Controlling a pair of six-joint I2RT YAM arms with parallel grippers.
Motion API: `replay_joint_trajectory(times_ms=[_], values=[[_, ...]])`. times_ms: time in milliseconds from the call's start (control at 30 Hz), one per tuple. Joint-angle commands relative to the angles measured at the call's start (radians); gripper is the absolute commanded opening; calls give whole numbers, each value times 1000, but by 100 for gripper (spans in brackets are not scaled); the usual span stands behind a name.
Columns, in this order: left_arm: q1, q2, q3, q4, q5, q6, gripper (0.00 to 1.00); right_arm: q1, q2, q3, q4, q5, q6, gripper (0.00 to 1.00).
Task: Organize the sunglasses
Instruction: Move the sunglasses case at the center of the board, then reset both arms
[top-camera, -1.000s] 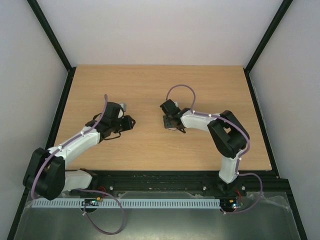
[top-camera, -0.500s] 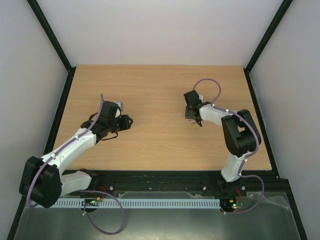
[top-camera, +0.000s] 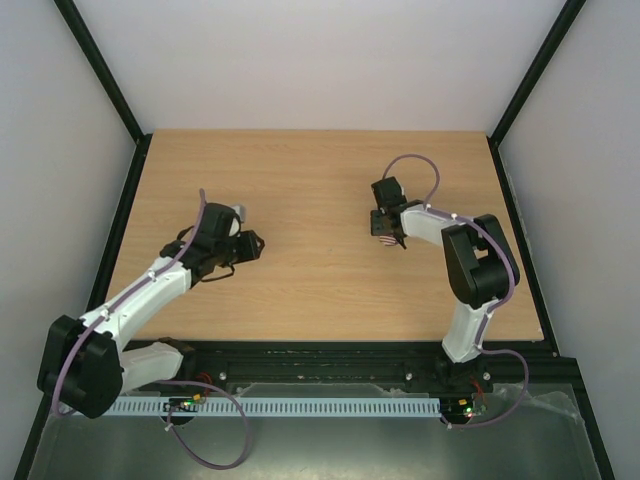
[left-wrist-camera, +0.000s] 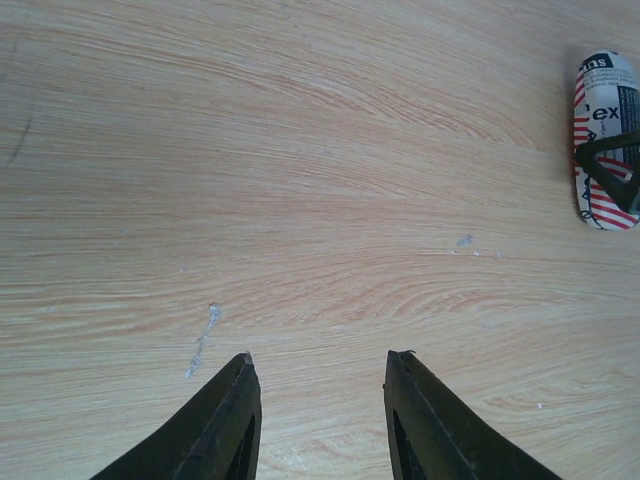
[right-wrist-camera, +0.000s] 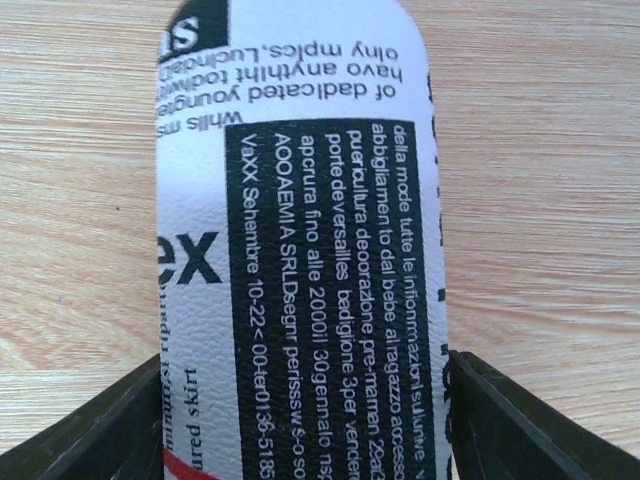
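Note:
The sunglasses are not in view in any frame. The oblong flag-patterned case (right-wrist-camera: 300, 200) fills the right wrist view, white with black print, lying lengthwise between the fingers. My right gripper (right-wrist-camera: 305, 365) is opening around the case, one finger by each long side. From above, the right gripper (top-camera: 387, 237) sits right of the table's middle with a striped end of the case (top-camera: 385, 241) showing under it. The left wrist view shows the case (left-wrist-camera: 605, 100) far off to the right. My left gripper (left-wrist-camera: 322, 355) is open over bare wood, and stands at the left (top-camera: 255, 243).
The wooden table (top-camera: 300, 170) is bordered by black rails on both sides and along the front. A pale scuff mark (left-wrist-camera: 203, 335) lies on the wood just ahead of the left fingers.
My right arm carried the case from the table's middle to the right and slightly back, then almost stopped. The left arm drew back a little to the left and its jaws widened slightly.

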Motion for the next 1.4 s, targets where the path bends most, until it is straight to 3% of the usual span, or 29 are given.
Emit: replay_joint_trajectory(times_ms=[0, 233, 433, 467, 500, 533, 567, 733, 1033, 1367], values=[[7, -30, 32, -41, -13, 11, 37, -8, 18, 25, 18, -14, -17, 71], [17, -75, 71, -100, -48, 21, 38, -7, -51, 17, 10, -15, 17, 79], [27, -173, 136, -155, -89, 48, 48, -8, -223, -10, -48, -15, 89, 89], [27, -201, 141, -149, -82, 68, 52, -8, -269, -30, -54, -22, 101, 92], [27, -232, 143, -145, -82, 83, 66, -9, -317, -52, -57, -35, 113, 94], [27, -269, 142, -142, -98, 87, 90, -8, -373, -79, -62, -44, 126, 96], [28, -301, 143, -143, -116, 88, 98, -8, -425, -104, -70, -46, 142, 98], [28, -435, 188, -195, -176, 108, 99, -8, -711, -187, -168, -38, 206, 99], [28, -649, 260, -268, -313, 146, 99, -8, -1177, -167, -318, 138, 257, 99], [29, -782, 403, -359, -477, 179, 99, -9, -1428, -136, -320, 247, 257, 99]])
